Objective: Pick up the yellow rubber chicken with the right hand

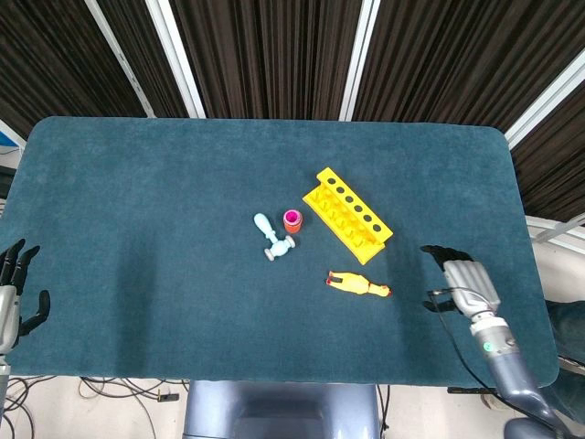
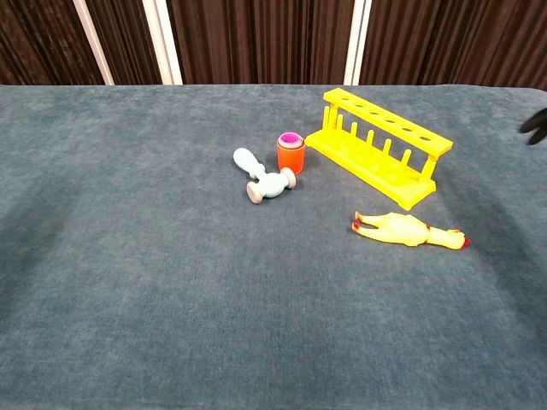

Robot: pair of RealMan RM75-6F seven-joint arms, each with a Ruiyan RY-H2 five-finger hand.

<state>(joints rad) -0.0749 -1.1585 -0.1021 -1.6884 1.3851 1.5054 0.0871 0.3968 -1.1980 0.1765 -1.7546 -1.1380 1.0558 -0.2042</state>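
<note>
A big table with a soft dark blue-green cover holds four things, all near the middle. A yellow rack with a row of holes stands at a slant. Just beside it stands a small orange cup with a pink top. A light blue toy hammer lies next to the cup. A yellow rubber chicken lies flat on its side, in front of the rack.
</note>
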